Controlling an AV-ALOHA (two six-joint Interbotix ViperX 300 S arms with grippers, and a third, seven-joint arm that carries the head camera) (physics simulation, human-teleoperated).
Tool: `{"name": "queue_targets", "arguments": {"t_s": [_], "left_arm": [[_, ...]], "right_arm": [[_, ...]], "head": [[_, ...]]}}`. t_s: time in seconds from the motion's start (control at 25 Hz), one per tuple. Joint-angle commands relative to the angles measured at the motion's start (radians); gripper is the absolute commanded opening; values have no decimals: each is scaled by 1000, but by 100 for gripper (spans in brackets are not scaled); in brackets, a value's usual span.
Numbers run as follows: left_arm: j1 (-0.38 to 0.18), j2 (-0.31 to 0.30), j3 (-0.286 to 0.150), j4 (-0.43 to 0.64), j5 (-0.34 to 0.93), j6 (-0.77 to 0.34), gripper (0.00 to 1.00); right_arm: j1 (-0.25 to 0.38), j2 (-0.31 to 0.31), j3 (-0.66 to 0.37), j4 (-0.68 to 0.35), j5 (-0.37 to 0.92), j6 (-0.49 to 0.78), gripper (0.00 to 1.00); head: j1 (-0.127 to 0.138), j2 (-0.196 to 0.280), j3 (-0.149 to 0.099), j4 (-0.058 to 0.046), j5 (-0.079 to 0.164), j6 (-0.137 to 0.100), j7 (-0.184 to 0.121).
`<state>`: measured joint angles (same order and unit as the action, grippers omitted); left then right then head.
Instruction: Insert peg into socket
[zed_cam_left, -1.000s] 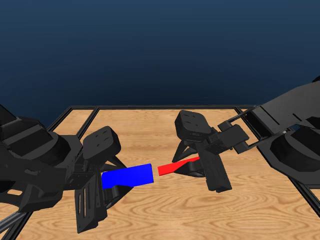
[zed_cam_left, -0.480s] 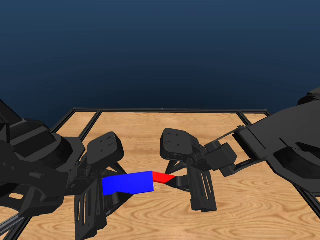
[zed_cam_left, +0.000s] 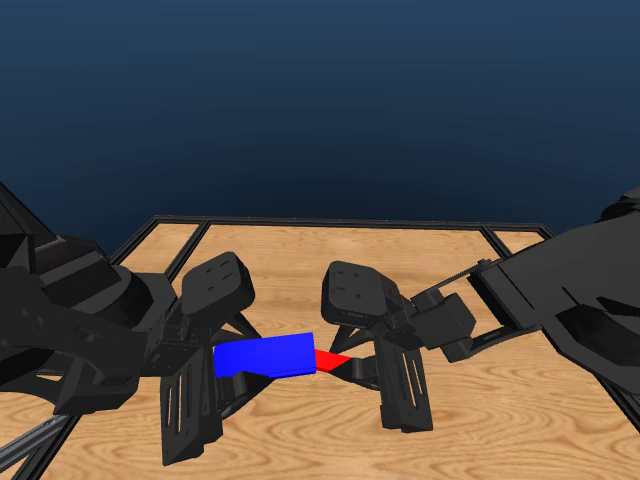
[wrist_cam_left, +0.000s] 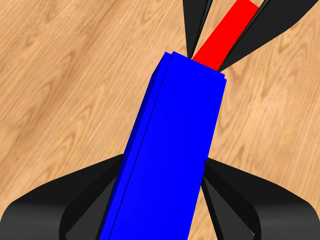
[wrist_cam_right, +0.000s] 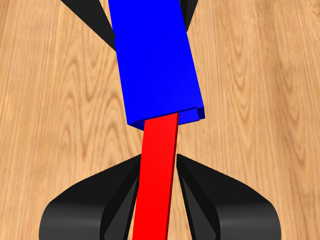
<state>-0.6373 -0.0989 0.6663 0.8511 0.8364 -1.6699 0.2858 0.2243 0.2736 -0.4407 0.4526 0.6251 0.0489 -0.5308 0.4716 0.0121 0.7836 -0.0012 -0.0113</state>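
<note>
table (zed_cam_left: 300, 245): wood grain | dark rim | seemingly nothing resting on it

One thin, flat, bright red rectangular peg (zed_cam_left: 333, 361) is showing. One thicker, bright blue rectangular socket block (zed_cam_left: 264, 356) is showing. Two black two-jaw grippers are appearing: the left gripper (zed_cam_left: 215, 375) and the right gripper (zed_cam_left: 378, 366). One light wooden table (zed_cam_left: 300, 440) with a dark frame is lying beneath them all.
</note>
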Motion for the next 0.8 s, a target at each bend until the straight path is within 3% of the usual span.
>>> {"name": "queue_targets", "arguments": {"t_s": [0.04,0.08,0.12,0.32,0.36,0.4,0.44,0.48,0.56,0.64,0.68,0.72,0.8], "left_arm": [[40,30,-44,-2,-103,34,0],[46,44,-29,-13,-84,49,0],[60,25,-53,-19,-101,57,0],[78,92,-54,-59,-165,105,0],[86,78,-70,-68,-181,105,0],[79,82,-69,-74,-191,118,0],[79,85,-71,-82,-187,128,0],[84,83,-59,-83,-209,129,0],[77,63,-86,-86,-202,133,0],[85,83,-56,-85,-198,135,0],[77,62,-81,-89,-205,145,0],[64,76,-53,-98,-223,166,0],[89,67,-64,-98,-216,156,0]], "right_arm": [[-10,4,-57,-1,-29,-30,0],[-11,-8,-62,-13,-21,-21,0],[-13,14,-82,-12,-19,-48,0],[-8,38,-171,-17,25,-90,0],[-3,56,-178,-16,16,-94,0],[-5,55,-188,-17,18,-92,90],[-4,53,-172,-7,31,-86,100],[-7,52,-173,3,29,-77,100],[-6,25,-144,8,44,-66,100],[-11,5,-90,18,58,-38,100],[-6,-5,-66,18,63,-27,100],[-5,-26,-40,16,76,-11,100],[1,-52,-2,12,81,26,100]], "head": [[-6,4,-19,-1,-11,1,4],[-10,4,-20,-2,-12,1,5],[-11,4,-20,-2,-12,2,6],[-22,6,-22,-4,-14,4,8],[-21,6,-21,-4,-14,4,8],[-20,5,-22,-4,-13,4,8],[-18,5,-22,-3,-13,4,7],[-17,4,-22,-4,-15,3,5],[-14,1,-22,-3,-15,2,2],[-8,-2,-22,-2,-15,-1,2],[-6,-3,-22,-2,-15,-2,2],[-5,-5,-21,-1,-16,-3,1],[-1,-6,-21,-1,-16,-4,1]]}}
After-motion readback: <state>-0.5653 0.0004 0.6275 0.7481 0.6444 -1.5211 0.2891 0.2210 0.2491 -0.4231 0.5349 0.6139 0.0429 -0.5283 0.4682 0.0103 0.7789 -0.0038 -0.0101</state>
